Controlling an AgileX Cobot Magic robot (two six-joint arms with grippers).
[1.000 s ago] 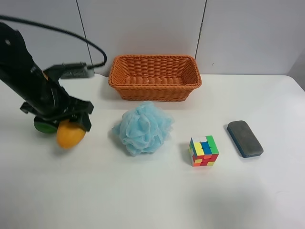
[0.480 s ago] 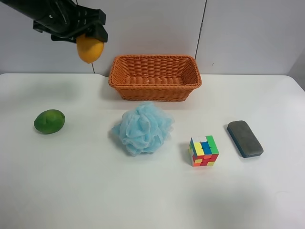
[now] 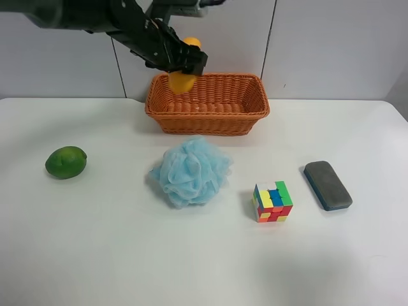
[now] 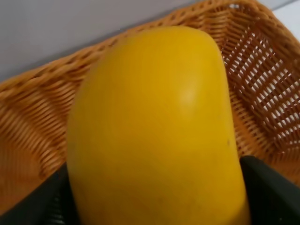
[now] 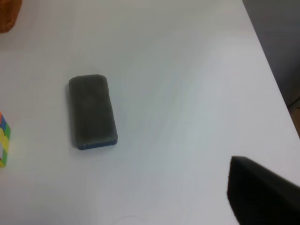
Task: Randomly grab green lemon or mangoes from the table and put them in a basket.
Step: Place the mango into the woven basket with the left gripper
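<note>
My left gripper point(image 3: 185, 64) is shut on the yellow-orange mango point(image 3: 182, 81) and holds it in the air over the left end of the wicker basket point(image 3: 207, 118). In the left wrist view the mango point(image 4: 154, 126) fills the frame with the basket's weave point(image 4: 262, 84) right behind it. The green lemon point(image 3: 65, 162) lies on the white table point(image 3: 127, 255) at the far left. Of my right gripper only one dark finger point(image 5: 262, 197) shows in the right wrist view, above bare table.
A light-blue bath pouf point(image 3: 191, 171) sits in front of the basket. A coloured puzzle cube point(image 3: 273, 201) and a dark grey eraser block point(image 3: 327, 185) lie to the right; the eraser point(image 5: 92, 111) also shows in the right wrist view.
My left arm lifted the mango from beside the green lemon, carried it up and to the right, and now holds it lower over the basket's left end. The lemon stayed put.
</note>
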